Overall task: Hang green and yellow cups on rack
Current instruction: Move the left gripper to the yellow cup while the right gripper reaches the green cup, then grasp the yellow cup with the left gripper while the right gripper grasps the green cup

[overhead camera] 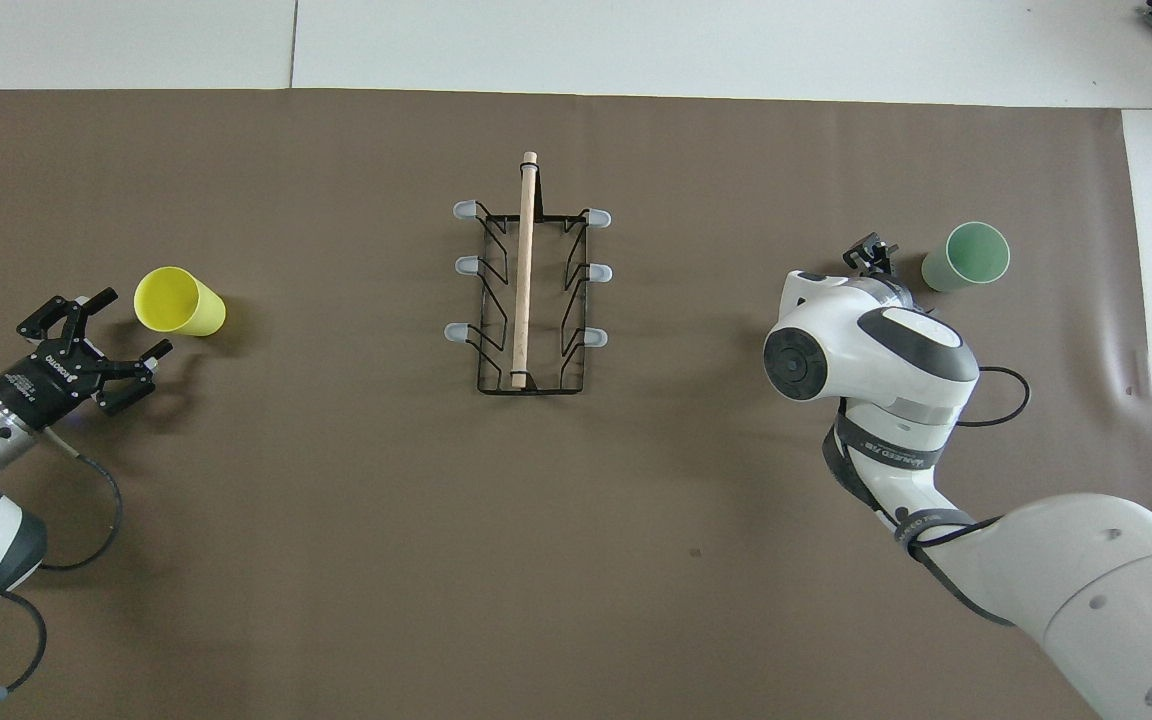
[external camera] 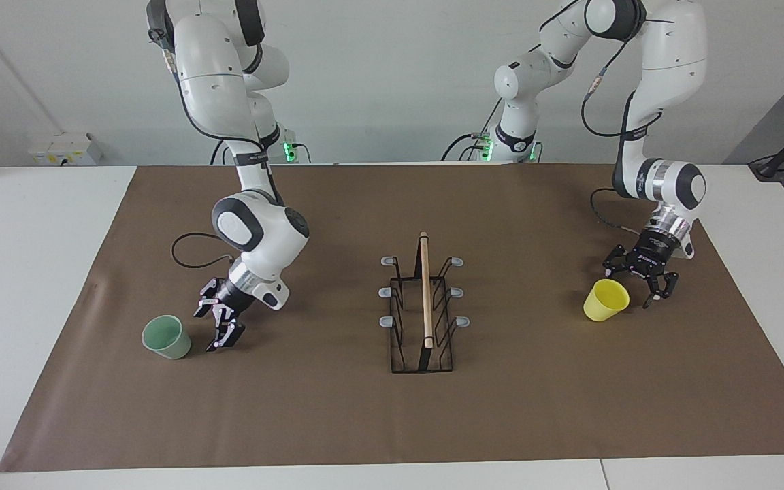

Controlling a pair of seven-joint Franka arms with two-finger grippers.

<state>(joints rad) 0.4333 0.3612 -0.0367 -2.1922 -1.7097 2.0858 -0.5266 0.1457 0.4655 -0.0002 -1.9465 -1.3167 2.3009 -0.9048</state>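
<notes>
The pale green cup (external camera: 166, 337) (overhead camera: 966, 257) stands upright on the brown mat toward the right arm's end of the table. My right gripper (external camera: 206, 332) (overhead camera: 871, 252) hangs low and open just beside it, on the rack's side, without touching it. The yellow cup (external camera: 605, 300) (overhead camera: 179, 302) stands upright toward the left arm's end. My left gripper (external camera: 633, 286) (overhead camera: 133, 322) is open close beside it, its fingers spread toward the cup but apart from it. The black wire rack (external camera: 424, 306) (overhead camera: 526, 290) with its wooden rod stands mid-table, with nothing on its prongs.
A brown mat (external camera: 337, 422) covers most of the white table (external camera: 24, 272). A white box (external camera: 65, 148) sits at the table's edge by the wall, toward the right arm's end. Cables trail from both wrists.
</notes>
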